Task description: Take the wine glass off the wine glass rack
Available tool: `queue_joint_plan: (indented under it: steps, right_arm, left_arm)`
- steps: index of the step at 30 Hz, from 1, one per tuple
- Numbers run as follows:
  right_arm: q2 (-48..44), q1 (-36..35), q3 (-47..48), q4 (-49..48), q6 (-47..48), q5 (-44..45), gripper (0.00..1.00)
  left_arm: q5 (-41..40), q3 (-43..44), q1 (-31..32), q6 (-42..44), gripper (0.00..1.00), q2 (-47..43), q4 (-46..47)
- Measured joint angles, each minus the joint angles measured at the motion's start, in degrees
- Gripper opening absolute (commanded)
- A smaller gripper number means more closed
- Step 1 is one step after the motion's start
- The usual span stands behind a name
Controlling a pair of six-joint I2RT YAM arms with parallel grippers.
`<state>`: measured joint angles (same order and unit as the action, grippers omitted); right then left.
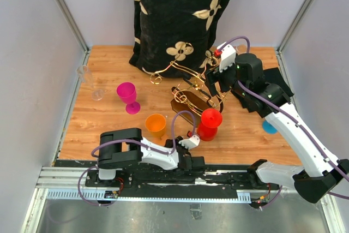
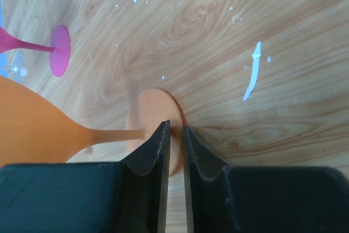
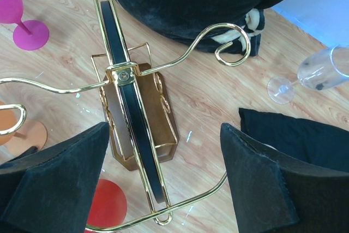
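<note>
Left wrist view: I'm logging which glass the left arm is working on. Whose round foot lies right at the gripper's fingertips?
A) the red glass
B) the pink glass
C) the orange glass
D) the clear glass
C: the round foot of the orange glass sits right at the tips of the left gripper, while the pink glass stands farther off, at the upper left.

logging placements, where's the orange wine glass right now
Top view: the orange wine glass stands upright at front centre, between the pink glass and the red glass.
</note>
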<state>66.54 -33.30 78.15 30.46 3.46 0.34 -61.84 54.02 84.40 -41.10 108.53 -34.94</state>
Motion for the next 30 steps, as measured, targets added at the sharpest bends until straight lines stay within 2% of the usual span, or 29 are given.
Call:
queue_joint_plan:
  steps: [14, 19, 24, 30]
  right_arm:
    - [-4.33, -0.02, -0.11, 4.22, -3.02, 2.12, 0.84]
    - [-8.17, 0.0, -1.44, 6.36, -6.45, 1.11, 0.82]
    - [-11.98, 0.0, -6.14, 7.82, -11.63, -3.54, 0.78]
    - [-16.46, 0.0, -11.87, 9.14, -17.75, -6.51, 0.73]
  left_arm:
    - [1.99, -2.47, 0.0, 3.43, 0.33, -3.41, 11.58]
    - [3.02, -3.48, 0.0, 3.85, 0.34, -4.66, 15.15]
    - [6.08, -5.53, 0.39, 3.8, 0.34, -7.32, 18.73]
    - [9.73, -6.25, 3.5, 4.72, 0.34, -8.94, 21.51]
